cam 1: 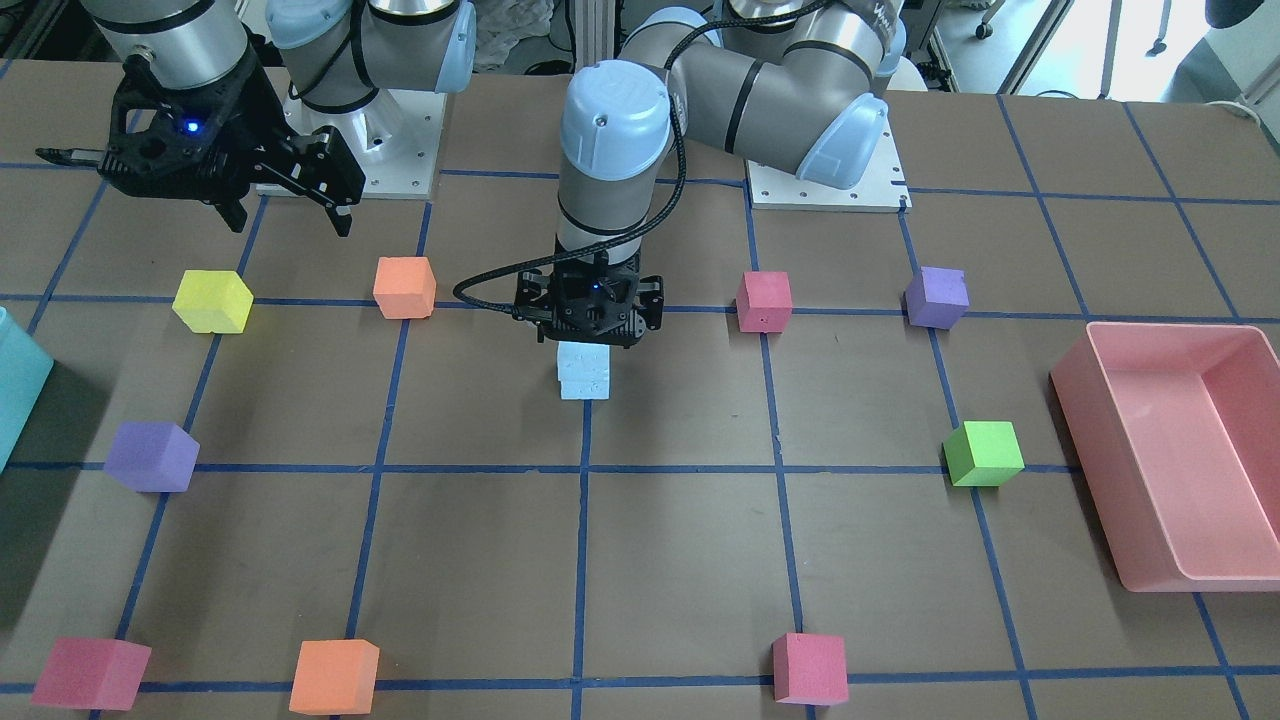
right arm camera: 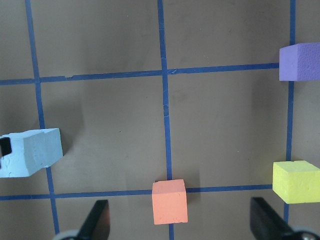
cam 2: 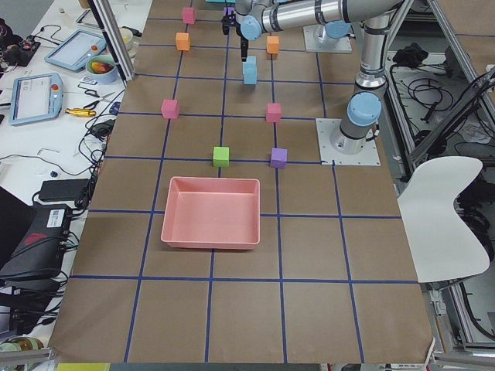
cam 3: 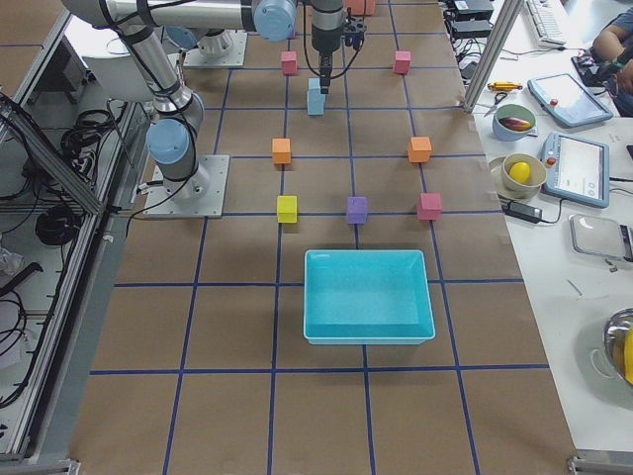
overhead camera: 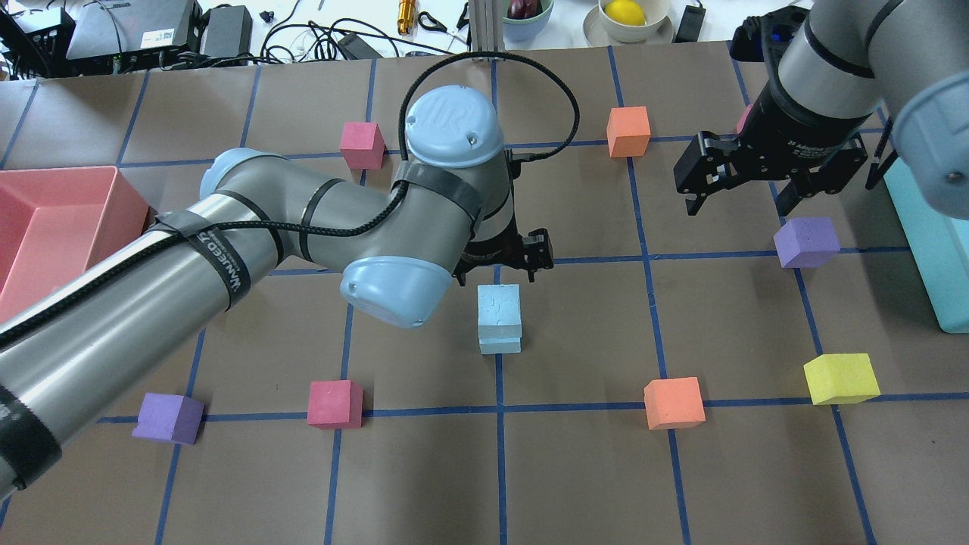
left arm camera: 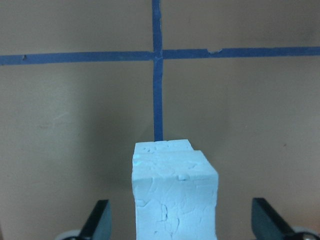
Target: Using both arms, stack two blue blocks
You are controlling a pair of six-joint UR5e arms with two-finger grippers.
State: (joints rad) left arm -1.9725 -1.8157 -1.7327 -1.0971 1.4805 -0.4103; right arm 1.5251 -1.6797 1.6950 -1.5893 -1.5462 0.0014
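The two pale blue blocks stand stacked near the table's middle, the upper block slightly offset on the lower one. The stack also shows in the front view and the left wrist view. My left gripper hovers right at the stack, open. Its fingers stand wide above the upper block without touching it. My right gripper is open and empty, raised above the table off to the right. Its wrist view shows the stack at the left edge.
Around the stack lie orange cubes, red cubes, purple cubes and a yellow cube. A green cube sits near the pink bin. The teal bin stands at the right edge.
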